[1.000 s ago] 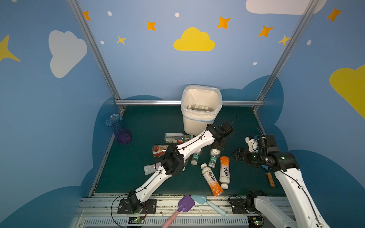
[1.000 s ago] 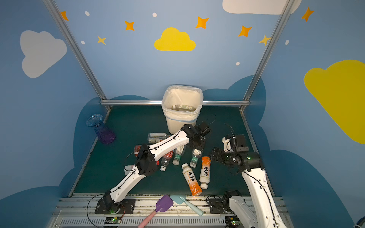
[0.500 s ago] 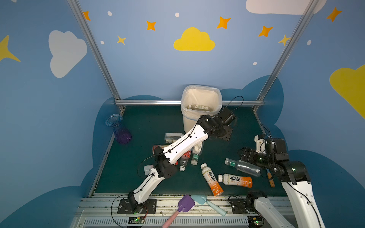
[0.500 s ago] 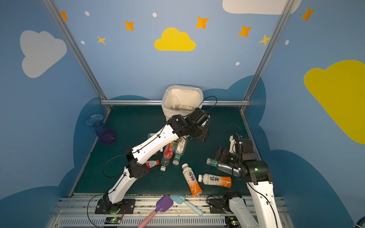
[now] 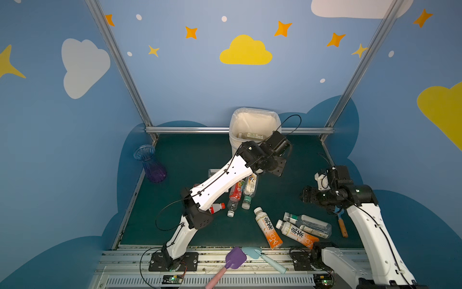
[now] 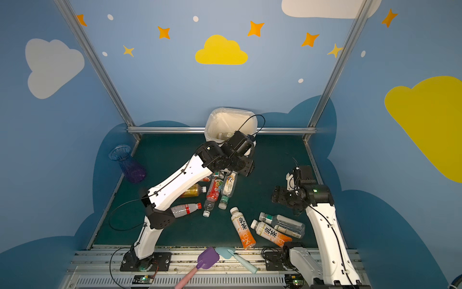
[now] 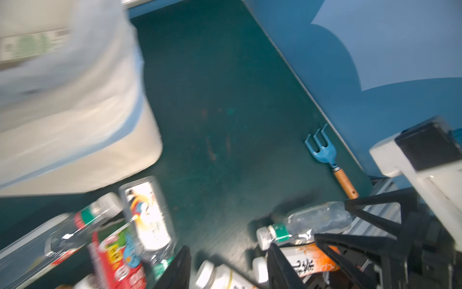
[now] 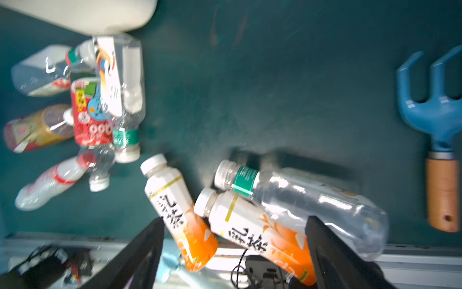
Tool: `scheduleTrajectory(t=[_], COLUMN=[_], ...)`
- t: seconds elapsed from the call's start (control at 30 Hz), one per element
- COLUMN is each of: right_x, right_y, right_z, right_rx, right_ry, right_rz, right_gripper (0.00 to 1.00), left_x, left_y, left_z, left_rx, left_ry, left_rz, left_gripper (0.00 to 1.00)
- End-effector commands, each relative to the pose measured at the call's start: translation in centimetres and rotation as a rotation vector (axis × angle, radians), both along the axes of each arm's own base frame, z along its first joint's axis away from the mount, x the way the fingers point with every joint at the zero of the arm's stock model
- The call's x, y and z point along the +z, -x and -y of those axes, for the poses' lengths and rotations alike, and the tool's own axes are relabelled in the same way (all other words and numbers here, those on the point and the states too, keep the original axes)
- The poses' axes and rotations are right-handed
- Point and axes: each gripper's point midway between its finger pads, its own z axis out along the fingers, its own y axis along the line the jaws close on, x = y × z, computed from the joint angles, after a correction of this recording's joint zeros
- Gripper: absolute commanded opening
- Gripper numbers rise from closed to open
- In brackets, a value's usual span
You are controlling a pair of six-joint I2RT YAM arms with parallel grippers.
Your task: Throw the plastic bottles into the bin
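The bin [image 5: 255,111] stands at the middle of the far edge of the tabletop [image 5: 195,155]. One green-labelled bottle [image 5: 251,136] lies inside it. The left gripper [image 7: 228,246] hangs above the tabletop just beside the bin's near wall, with its jaws drawn close together and nothing between them. Below it, near the tabletop centre, lies a cluster of bottles. A red-labelled bottle [image 5: 236,191] touches a white-labelled bottle [image 5: 250,185], a red-capped bottle [image 5: 217,207] lies partly under the left arm [image 5: 220,182], and an amber bottle [image 6: 191,191] lies beside them. The right gripper [image 8: 235,219] hovers near the right edge with its jaws spread wide and empty. Toward the front right corner lie a white-and-orange bottle [image 5: 268,229], a second white-and-orange bottle [image 5: 297,234] and a clear bottle [image 5: 310,224] touching the second. A rake [image 5: 343,227] lies along the right edge. A vase [image 5: 150,162] stands at the left edge. A purple shovel [image 5: 235,257] and a light-blue shovel [image 5: 252,251] rest on the rail [image 5: 150,252] in front of the tabletop.
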Motion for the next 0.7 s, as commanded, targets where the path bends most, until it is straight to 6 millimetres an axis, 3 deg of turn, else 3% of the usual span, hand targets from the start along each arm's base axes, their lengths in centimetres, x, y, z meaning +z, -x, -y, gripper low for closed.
scheduleTrajectory(t=[0.0, 0.1, 0.23, 0.37, 0.67], right_x=[0.7, 0.7, 0.1, -2.3, -5.3], right_y=[2.2, 4.0, 6.8, 8.9, 8.5], right_z=[-2.7, -4.1, -5.5, -6.3, -11.7], right_rx=[0.146, 0.219, 0.293, 0.328, 0.381], right_ry=[-0.112, -0.136, -0.109, -0.047, 0.003], right_rz=[-0.057, -0.102, -0.17, -0.242, -0.201], right_gripper=[0.81, 0.68, 0.7, 0.72, 0.72], left_x=[0.8, 0.6, 0.6, 1.1, 1.5], left_y=[-0.4, -0.5, -0.8, -0.8, 0.2], left_z=[-4.0, -6.5, -9.7, -13.1, -18.7], left_rx=[0.048, 0.088, 0.16, 0.229, 0.331], left_ry=[-0.042, -0.026, 0.052, 0.154, 0.153], left_rz=[0.01, -0.002, -0.019, -0.044, -0.026], left_gripper=[0.52, 0.52, 0.53, 0.58, 0.62])
